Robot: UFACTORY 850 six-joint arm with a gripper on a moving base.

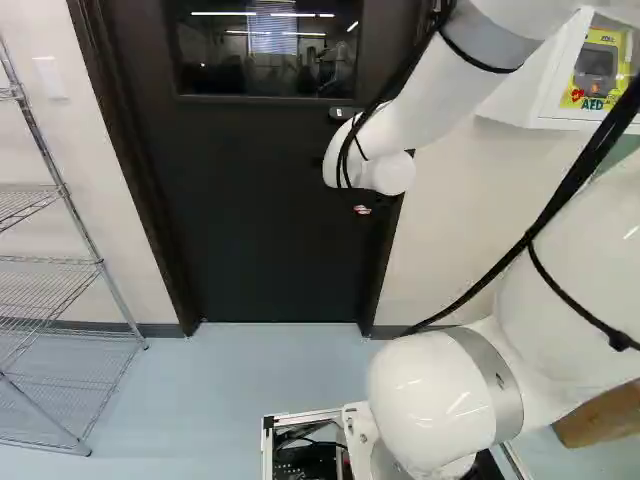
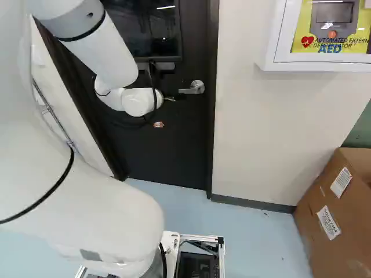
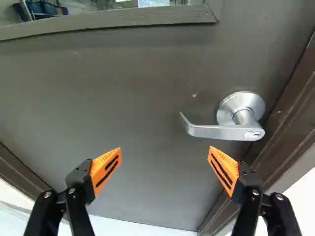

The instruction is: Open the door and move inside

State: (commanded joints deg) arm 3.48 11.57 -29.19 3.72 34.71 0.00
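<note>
Below the arm's white wrist in the right base view, a small orange-red part of my gripper point(image 2: 158, 124) shows against the dark door point(image 2: 168, 156), left of and lower than the silver lever handle point(image 2: 191, 88). In the wrist view my gripper point(image 3: 165, 150) stands open, its two orange-padded fingers wide apart and nothing between them. The lever handle point(image 3: 221, 132) lies ahead, toward one finger's side, its bent tip pointing inward; neither finger appears to touch it. The door point(image 1: 270, 220) is closed in its frame. In the left base view the wrist hides the handle.
A wire shelf point(image 1: 50, 260) stands left of the door. An AED cabinet point(image 2: 330, 63) hangs on the wall right of it, above a cardboard box point(image 2: 333, 214) on the floor. The door's dark frame point(image 3: 280, 113) runs beside the handle, and a window point(image 1: 268, 48) sits in the door's upper part.
</note>
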